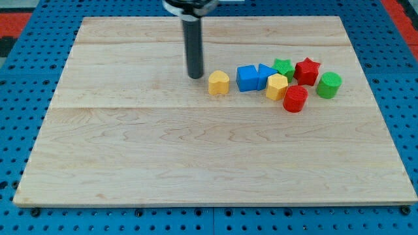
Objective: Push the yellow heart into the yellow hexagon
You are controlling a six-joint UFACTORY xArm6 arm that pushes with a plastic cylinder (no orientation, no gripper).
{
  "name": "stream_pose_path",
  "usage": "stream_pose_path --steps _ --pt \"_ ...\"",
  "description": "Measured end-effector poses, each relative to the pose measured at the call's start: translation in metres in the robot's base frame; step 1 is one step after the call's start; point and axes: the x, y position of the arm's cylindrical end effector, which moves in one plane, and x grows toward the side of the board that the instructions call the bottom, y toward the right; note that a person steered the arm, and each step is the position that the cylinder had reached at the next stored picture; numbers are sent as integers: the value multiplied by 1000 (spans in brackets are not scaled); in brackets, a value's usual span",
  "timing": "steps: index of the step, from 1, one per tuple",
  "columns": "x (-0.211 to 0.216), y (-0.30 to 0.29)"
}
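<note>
The yellow heart (219,83) lies on the wooden board, a little right of centre toward the view's top. The yellow hexagon (276,86) lies to its right, with a blue block (248,78) between them and slightly higher. My tip (195,76) rests on the board just left of the yellow heart, a small gap apart from it. The dark rod rises straight up out of the view's top.
A second blue piece (266,72), a green star (283,66), a red star (307,70), a green cylinder (329,85) and a red cylinder (295,98) cluster around the yellow hexagon. The wooden board (130,163) sits on a blue pegboard (19,98).
</note>
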Motion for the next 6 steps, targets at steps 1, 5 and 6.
stream_pose_path --steps 1,5,6 --pt "14 46" --pt "49 57" --pt "49 68"
